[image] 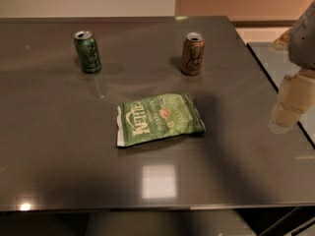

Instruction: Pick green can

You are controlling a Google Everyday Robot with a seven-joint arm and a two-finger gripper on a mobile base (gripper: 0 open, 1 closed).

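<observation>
The green can (pixel 87 51) stands upright at the back left of the dark table (pixel 59 146). It is dark green with a silver top and pale markings. My gripper (pixel 287 109) hangs at the right edge of the view, over the table's right side. It is far to the right of the green can and nearer the front. It touches nothing.
A brown can (pixel 192 53) stands upright at the back, right of centre. A flat light-green chip bag (pixel 158 119) lies in the middle of the table. A second surface (pixel 275 63) adjoins the table on the right. A wall runs behind the table.
</observation>
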